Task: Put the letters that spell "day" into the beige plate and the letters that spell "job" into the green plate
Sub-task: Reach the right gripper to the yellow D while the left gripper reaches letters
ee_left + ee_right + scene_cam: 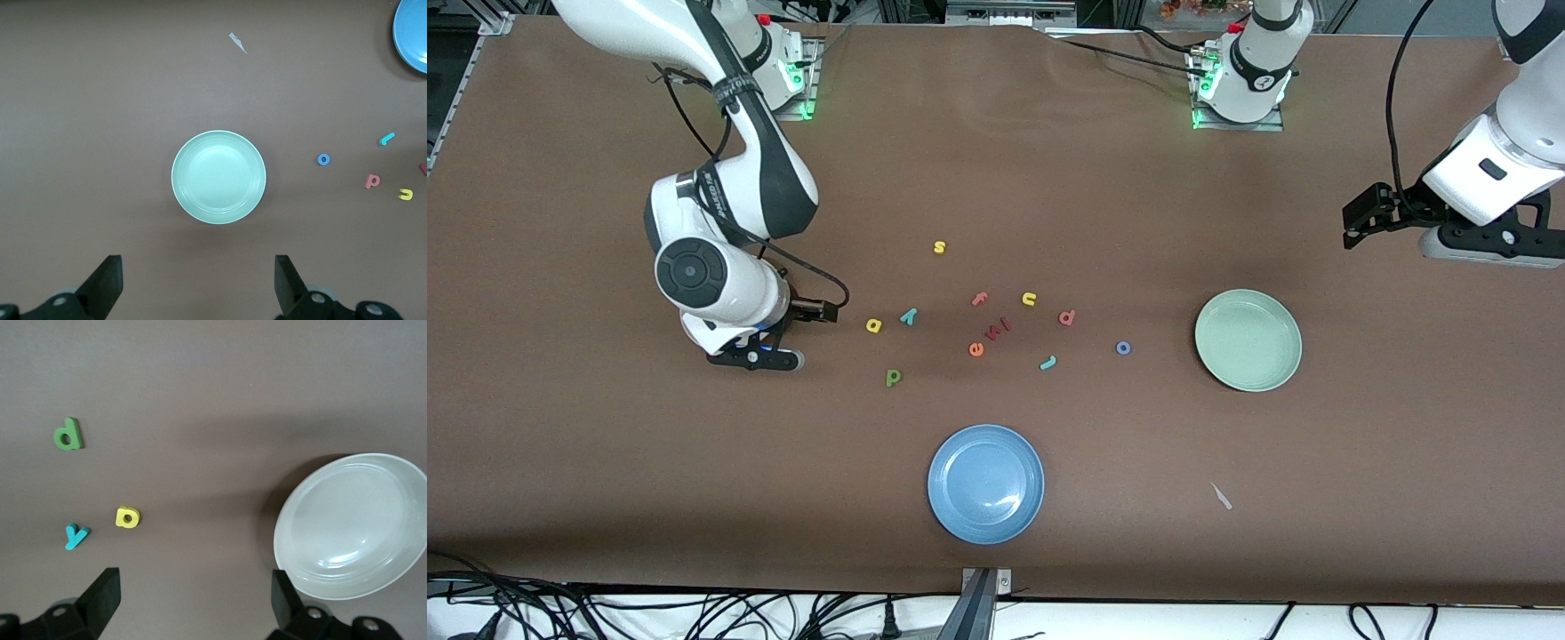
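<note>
Letters "d", "a" and "y" lie loose on the table beside the right gripper, jaws wide, empty. Beige plate is probably under that arm. Letters "j", "o", "b" lie near the green plate; left gripper hovers wide, empty.

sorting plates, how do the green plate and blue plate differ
The green plate is pale mint; the blue plate is mid blue. The green one lies toward the left arm's end, beside the blue "o"; the blue one lies nearer the front camera, apart from the letters. Both are round, shallow and empty.
</note>
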Controlling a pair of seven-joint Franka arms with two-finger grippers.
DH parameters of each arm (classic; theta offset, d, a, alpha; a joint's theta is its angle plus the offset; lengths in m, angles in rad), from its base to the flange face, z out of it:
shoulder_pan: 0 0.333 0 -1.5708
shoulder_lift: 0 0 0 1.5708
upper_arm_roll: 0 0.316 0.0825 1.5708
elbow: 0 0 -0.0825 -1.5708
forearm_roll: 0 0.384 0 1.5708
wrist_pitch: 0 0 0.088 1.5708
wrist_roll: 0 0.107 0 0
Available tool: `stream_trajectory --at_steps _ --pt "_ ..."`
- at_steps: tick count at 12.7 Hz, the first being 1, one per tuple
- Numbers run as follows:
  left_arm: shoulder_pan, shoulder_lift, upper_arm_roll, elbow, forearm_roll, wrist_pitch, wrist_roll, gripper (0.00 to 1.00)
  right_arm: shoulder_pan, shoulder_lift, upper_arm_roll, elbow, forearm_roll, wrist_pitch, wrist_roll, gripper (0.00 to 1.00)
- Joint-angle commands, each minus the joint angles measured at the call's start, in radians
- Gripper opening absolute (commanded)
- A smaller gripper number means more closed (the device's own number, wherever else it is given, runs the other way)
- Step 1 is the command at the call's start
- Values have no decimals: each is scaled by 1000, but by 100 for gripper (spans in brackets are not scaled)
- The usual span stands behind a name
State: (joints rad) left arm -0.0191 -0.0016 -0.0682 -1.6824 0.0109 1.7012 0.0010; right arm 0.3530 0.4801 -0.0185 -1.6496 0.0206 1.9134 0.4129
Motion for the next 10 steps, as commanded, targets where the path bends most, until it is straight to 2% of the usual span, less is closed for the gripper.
stream_trajectory --at_steps 1,3,5,8,10 --pt "-5 6 1 13 -17 -15 14 100 7 41 0 13 33 13 13 100" --pt "-15 23 -2 13 -17 -18 14 100 38 69 0 1 99 99 71 100" --pt "-18 52 -5 13 -19 -49 14 100 70 72 0 -38 99 203 206 100" --pt "-39 109 -21 13 -25 -75 13 100 72 68 2 -122 120 321 231 100" --pt "-53 152 -39 15 -29 -68 13 100 73 58 3 -182 186 392 234 100"
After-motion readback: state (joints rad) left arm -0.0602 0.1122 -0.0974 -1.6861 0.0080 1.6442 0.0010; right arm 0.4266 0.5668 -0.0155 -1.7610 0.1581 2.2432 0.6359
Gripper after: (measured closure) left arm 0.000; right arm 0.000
